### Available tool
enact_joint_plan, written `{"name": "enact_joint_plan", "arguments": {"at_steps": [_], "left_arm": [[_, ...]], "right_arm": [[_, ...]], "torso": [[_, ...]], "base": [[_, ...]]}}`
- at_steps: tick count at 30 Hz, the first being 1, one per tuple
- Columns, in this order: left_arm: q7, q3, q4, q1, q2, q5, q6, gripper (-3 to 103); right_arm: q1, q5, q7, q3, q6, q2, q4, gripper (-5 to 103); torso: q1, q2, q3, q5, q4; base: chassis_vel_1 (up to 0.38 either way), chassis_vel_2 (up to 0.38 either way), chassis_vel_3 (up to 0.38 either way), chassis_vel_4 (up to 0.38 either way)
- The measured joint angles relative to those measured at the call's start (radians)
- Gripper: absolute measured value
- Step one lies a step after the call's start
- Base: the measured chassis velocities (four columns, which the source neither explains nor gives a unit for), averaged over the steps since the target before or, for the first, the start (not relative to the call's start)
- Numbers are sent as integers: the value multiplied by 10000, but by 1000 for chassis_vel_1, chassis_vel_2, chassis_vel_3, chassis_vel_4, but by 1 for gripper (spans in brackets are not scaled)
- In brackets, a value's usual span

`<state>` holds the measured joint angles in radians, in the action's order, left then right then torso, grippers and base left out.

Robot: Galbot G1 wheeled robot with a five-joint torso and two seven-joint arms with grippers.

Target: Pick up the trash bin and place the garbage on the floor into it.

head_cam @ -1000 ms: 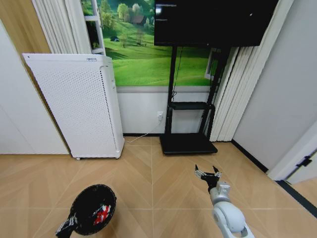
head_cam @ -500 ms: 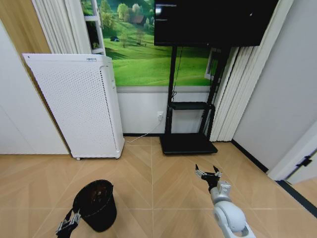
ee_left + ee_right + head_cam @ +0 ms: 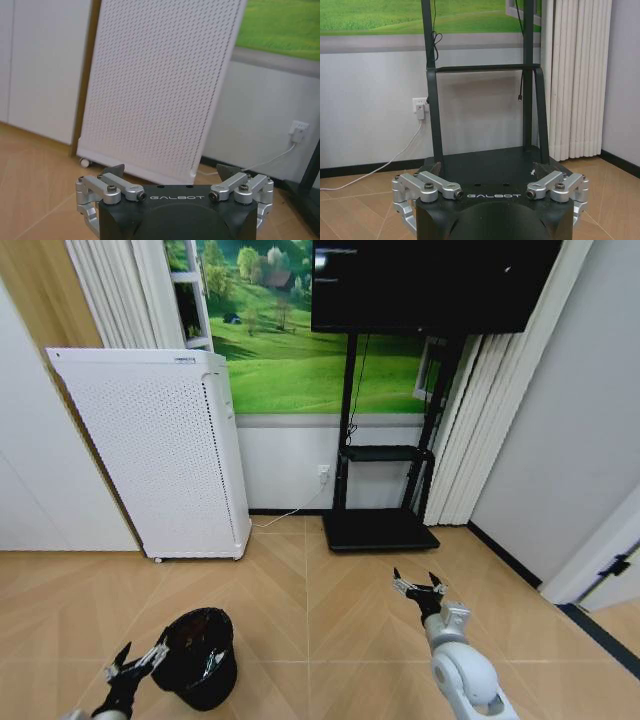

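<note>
So the trash bin [image 3: 200, 658] stands upright on the floor in front of the white air purifier [image 3: 155, 450], my left gripper [image 3: 133, 663] spread open just beside it, right gripper [image 3: 419, 588] open and idle, no litter visible on the floor, so I judge it nearly done.
</note>
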<state>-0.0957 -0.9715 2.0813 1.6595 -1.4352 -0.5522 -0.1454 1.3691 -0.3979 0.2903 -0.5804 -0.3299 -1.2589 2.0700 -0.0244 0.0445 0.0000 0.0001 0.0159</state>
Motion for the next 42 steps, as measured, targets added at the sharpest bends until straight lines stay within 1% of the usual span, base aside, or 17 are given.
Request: {"name": "enact_joint_plan", "arguments": {"at_steps": [1, 2, 5, 6, 8, 9, 10, 11, 12, 15, 16, 19, 21, 30, 33, 38, 42], "left_arm": [[138, 141, 397, -368, 145, 175, -406, 100], [138, 141, 397, -368, 145, 175, -406, 100], [580, 642, 1263, -1178, 614, 333, -1405, 100], [580, 642, 1263, -1178, 614, 333, -1405, 100], [938, 980, 1947, -1502, 881, 308, -2081, 100], [938, 980, 1947, -1502, 881, 308, -2081, 100], [1001, 1029, 2203, -1432, 874, 338, -2231, 100], [1001, 1029, 2203, -1432, 874, 338, -2231, 100], [1022, 1058, 2353, -1346, 858, 389, -2299, 100], [1030, 1118, 2527, -1219, 869, 449, -2365, 100], [1024, 1130, 2587, -1178, 876, 474, -2373, 100], [1013, 1120, 2629, -1122, 886, 492, -2375, 100], [996, 1104, 2643, -1104, 893, 494, -2376, 100], [994, 987, 2768, -959, 834, 489, -2352, 100], [994, 973, 2783, -942, 824, 491, -2331, 100], [990, 938, 2821, -944, 760, 477, -2314, 100], [972, 938, 2821, -946, 694, 479, -2301, 100]], "right_arm": [[17, -5, 6, -57, 0, -38, 23, 100], [17, -5, 6, -57, 0, -38, 23, 100], [90, 36, 4, -154, 67, -191, 67, 100], [90, 36, 4, -154, 67, -191, 67, 100], [73, 123, -46, -195, 169, -325, 38, 100], [73, 123, -46, -195, 169, -325, 38, 100], [-24, 133, -114, -157, 196, -344, -23, 100], [-24, 133, -114, -157, 196, -344, -23, 100], [-66, 138, -160, -151, 216, -349, -43, 100], [-38, 114, -228, -220, 277, -340, -23, 100], [10, 106, -268, -309, 330, -327, -3, 100], [75, 84, -300, -418, 367, -325, 40, 100], [93, 81, -306, -443, 376, -325, 60, 100], [161, 28, -331, -454, 391, -308, 231, 100], [168, 8, -333, -454, 391, -306, 258, 100], [274, -31, -352, -418, 388, -341, 330, 100], [286, -36, -353, -386, 383, -359, 358, 100]], "torso": [[0, 0, 0, -3, 0], [0, 0, 0, -3, 0], [0, 10, 16, -1, 2], [0, 10, 16, -1, 2], [-2, 103, 100, 4, 5], [-2, 103, 100, 4, 5], [-6, 165, 160, -2, 1], [-6, 165, 160, -2, 1], [-9, 212, 203, -1, -5], [-20, 342, 321, -2, -6], [-29, 424, 394, -2, -2], [-44, 548, 504, -2, 0], [-54, 594, 539, -2, 0], [-121, 1015, 893, -2, -1], [-133, 1084, 949, -1, -2], [-196, 1345, 1147, -1, -1], [-225, 1445, 1219, -2, -2]], "base": [[0, 0, 0, 0], [0, 0, 0, 0], [0, 0, 0, 0], [0, 0, 0, 0], [0, 0, 0, 0], [0, 0, 0, 0], [0, 0, 0, 0], [0, 0, 0, 0], [0, 0, 0, 0], [0, 0, 0, 0], [0, 0, 0, 0], [0, 0, 0, 0], [0, 0, 0, 0], [0, 0, 0, 0], [0, 0, 0, 0], [0, 0, 0, 0], [0, 0, 0, 0]]}}
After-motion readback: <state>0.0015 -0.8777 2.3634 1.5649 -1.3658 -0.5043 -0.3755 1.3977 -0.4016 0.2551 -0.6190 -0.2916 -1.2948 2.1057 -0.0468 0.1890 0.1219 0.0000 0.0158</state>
